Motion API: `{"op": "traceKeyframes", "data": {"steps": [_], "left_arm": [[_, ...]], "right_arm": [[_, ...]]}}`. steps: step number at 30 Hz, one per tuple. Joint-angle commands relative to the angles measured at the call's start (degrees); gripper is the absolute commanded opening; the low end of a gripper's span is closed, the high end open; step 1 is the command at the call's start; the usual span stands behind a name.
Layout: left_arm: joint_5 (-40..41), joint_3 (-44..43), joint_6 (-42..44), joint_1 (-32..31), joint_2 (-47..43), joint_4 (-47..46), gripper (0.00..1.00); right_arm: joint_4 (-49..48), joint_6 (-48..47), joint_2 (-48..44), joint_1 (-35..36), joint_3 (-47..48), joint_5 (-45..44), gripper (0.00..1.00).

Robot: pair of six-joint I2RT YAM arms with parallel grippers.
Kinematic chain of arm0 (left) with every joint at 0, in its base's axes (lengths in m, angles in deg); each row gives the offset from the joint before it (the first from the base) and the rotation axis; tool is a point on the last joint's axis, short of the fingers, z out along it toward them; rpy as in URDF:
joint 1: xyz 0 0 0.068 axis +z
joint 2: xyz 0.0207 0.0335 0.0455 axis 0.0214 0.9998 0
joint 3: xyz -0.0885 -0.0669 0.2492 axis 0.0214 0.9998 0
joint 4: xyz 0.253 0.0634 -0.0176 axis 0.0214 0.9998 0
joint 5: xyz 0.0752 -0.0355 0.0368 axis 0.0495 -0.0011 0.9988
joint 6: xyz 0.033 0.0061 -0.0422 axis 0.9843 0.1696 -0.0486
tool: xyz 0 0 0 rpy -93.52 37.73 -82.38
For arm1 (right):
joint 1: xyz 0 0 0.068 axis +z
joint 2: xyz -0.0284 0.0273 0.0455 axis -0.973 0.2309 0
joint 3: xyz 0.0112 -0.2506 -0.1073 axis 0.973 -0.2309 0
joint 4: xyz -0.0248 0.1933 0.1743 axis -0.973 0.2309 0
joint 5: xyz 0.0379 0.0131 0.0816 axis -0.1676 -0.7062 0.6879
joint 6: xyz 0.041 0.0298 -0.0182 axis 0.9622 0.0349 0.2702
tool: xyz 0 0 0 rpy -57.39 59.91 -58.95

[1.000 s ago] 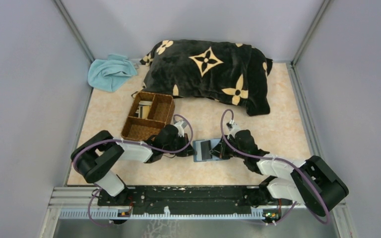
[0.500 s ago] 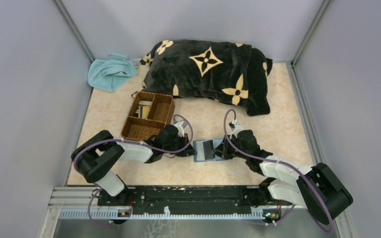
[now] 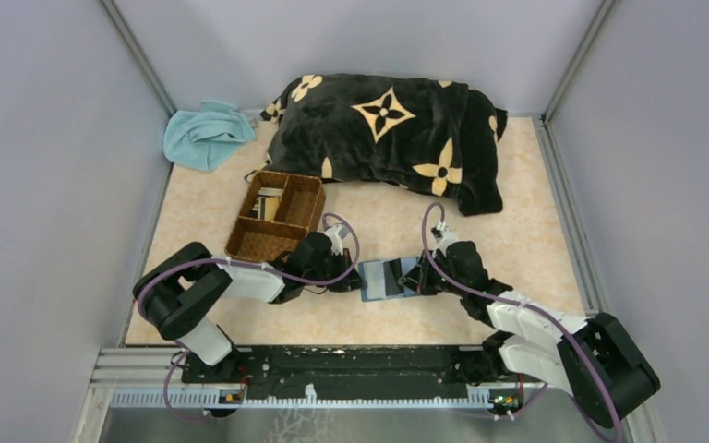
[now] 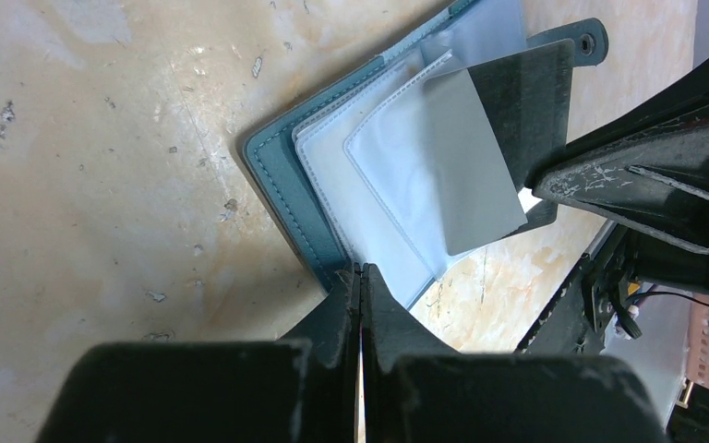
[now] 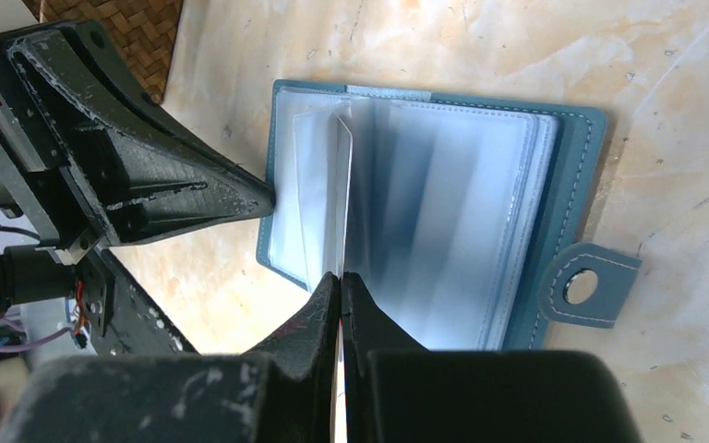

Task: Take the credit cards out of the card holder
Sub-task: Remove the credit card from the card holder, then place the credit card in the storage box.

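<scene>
Mottled beige surface (image 3: 535, 231), pale grey walls (image 3: 46, 138). Left gripper (image 4: 360, 281) pinches the stitched teal card holder (image 4: 282, 185); opposite, right gripper (image 5: 342, 277) is clenched on a thin grey credit card (image 4: 475, 157) among glossy sleeves.

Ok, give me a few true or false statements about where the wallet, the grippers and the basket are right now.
The card holder lies open on the table. True.
The left gripper hangs open above the woven tray. False: it is shut on the card holder's edge.
The right gripper is shut on a card. True.
The woven tray sits right of the card holder. False: it sits to its left, farther back.
The clasp tab is fastened. False: it lies loose beside the open holder.
</scene>
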Motion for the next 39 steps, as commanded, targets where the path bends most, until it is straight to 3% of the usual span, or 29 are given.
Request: {"op": "traceKeyframes", "data": {"steps": [1, 18, 26, 31, 35, 39], "left_arm": [[-0.2, 1.3, 0.5, -0.5, 1.7, 2.4, 0.0], [-0.3, 1.6, 0.6, -0.3, 0.6, 2.8, 0.0], [2.2, 0.4, 2.4, -0.4, -5.7, 8.2, 0.0], [3.9, -0.2, 4.9, -0.4, -13.2, 11.3, 0.21], [2.5, -1.5, 9.5, -0.4, -17.4, 13.5, 0.5], [-2.6, -2.4, 15.4, -0.3, -19.9, 14.0, 0.6]], "right_arm": [[0.1, -1.7, -1.5, -1.4, 0.3, -1.0, 0.0], [10.0, -4.6, -10.5, -6.5, 2.5, -0.8, 0.0], [11.4, -5.4, -13.2, -7.9, 3.2, 2.9, 0.0], [9.6, -6.7, -13.8, -7.9, 3.8, 10.8, 0.0], [5.1, -6.1, -13.1, -7.8, 2.9, 19.0, 0.0], [-4.9, -1.9, -12.7, -7.7, 0.0, 29.3, 0.0]]}}
